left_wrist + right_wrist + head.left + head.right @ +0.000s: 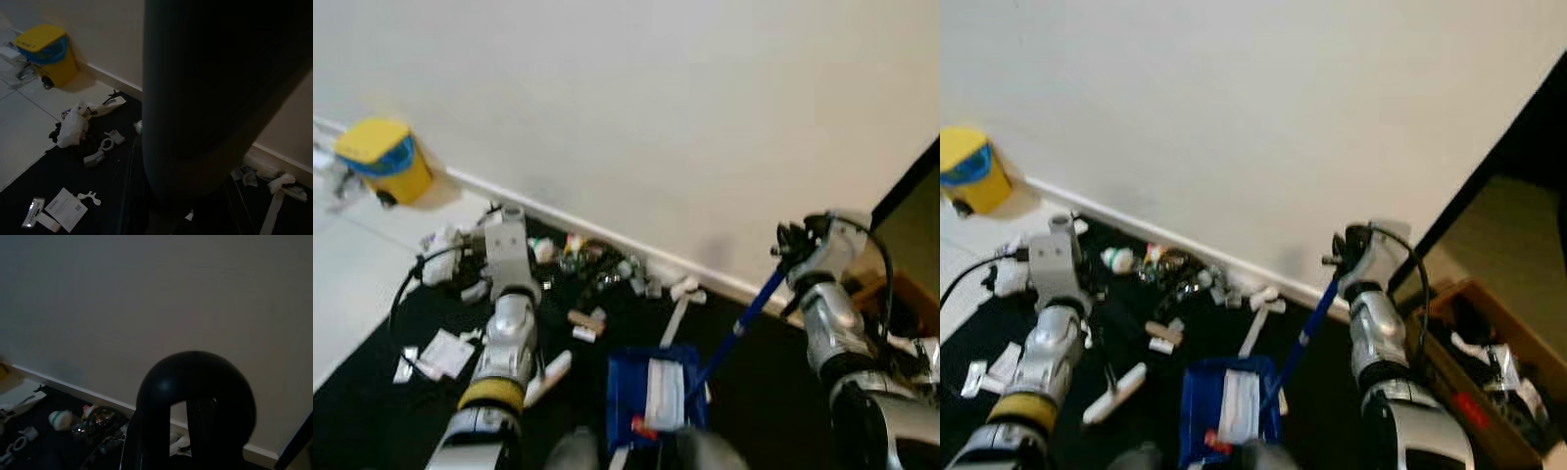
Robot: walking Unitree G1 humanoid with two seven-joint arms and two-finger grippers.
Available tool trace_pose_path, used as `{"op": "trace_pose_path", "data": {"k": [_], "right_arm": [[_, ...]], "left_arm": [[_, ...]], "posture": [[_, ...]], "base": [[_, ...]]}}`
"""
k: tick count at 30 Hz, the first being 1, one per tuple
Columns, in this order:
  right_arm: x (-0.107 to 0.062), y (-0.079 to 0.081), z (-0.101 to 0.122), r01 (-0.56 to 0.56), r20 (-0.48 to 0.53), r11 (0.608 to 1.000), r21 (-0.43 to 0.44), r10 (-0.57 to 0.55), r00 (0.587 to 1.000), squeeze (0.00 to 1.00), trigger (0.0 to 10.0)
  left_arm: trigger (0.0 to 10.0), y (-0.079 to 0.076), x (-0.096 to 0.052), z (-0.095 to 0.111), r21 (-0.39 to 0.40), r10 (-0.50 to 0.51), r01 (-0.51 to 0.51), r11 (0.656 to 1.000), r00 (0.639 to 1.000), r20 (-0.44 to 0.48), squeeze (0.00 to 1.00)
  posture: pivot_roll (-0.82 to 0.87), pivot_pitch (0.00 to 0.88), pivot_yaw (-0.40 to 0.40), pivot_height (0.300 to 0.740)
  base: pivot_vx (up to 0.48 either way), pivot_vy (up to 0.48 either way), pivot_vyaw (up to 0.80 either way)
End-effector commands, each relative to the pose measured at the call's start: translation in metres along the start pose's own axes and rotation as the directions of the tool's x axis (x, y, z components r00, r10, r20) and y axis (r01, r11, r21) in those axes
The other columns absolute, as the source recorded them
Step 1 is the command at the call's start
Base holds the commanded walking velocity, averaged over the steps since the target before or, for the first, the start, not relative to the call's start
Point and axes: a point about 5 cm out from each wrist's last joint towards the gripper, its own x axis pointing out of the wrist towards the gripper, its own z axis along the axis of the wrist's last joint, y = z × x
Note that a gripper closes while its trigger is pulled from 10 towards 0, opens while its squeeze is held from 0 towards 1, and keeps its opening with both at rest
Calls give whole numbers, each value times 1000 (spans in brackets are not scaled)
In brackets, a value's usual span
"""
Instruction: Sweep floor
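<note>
A: Where is the mess?
B: On the black floor mat (372, 411) in the lower half of the frame: scattered white paper scraps and small litter (597, 274) lie along the white baseboard (607, 230) near the middle, with loose white cards (445, 352) at lower left.

A: And the sweeping gear?
B: A blue plastic dustpan (656, 392) sits at the bottom centre, holding white paper and a red bit. Its long blue handle (744, 318) slants up to the right tool (790, 245) at mid right, which is closed around the handle's top end.

A: The left tool?
B: The left arm (504, 333) reaches up from the lower left toward the litter. In the left wrist view a broad dark shape covers the middle, so I cannot tell whether the left tool is open or closed.

A: Anything else?
B: A yellow bin with a blue band (384, 162) stands against the cream wall (656, 108) at upper left, on pale tiles (352, 264). A brown cardboard box (1489, 362) sits at lower right.
</note>
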Motion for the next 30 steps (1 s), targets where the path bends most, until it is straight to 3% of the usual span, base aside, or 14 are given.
{"op": "trace_pose_path", "data": {"k": [1, 8, 20, 30], "right_arm": [[1, 0, 1, 5, 5, 1000, 13, -5, 1000, 0, 10000], [1, 0, 1, 4, 4, 1000, 15, -4, 1000, 0, 10000], [-1, -2, -1, 11, -1, 1000, 13, -11, 1000, 0, 10000], [-4, -2, -5, 17, -11, 1000, 17, -17, 1000, 0, 10000]], "left_arm": [[10000, 2, 0, -3, -19, 1, -2, 1000, 1000, -22, 0], [10000, 2, 0, -4, -31, 3, -4, 1000, 999, -36, 0], [10000, 3, 0, -5, -32, -2, 1, 999, 999, -50, 0], [10000, 1, 0, -3, -6, -17, 17, 1000, 999, -37, 0]], "posture": [[50, 48, -53, 740], [49, 48, -52, 740], [49, 50, -52, 740], [50, 54, -46, 740]], "base": [[0, 0, 0], [0, 0, 0], [0, 480, 0], [0, 0, 0]]}}
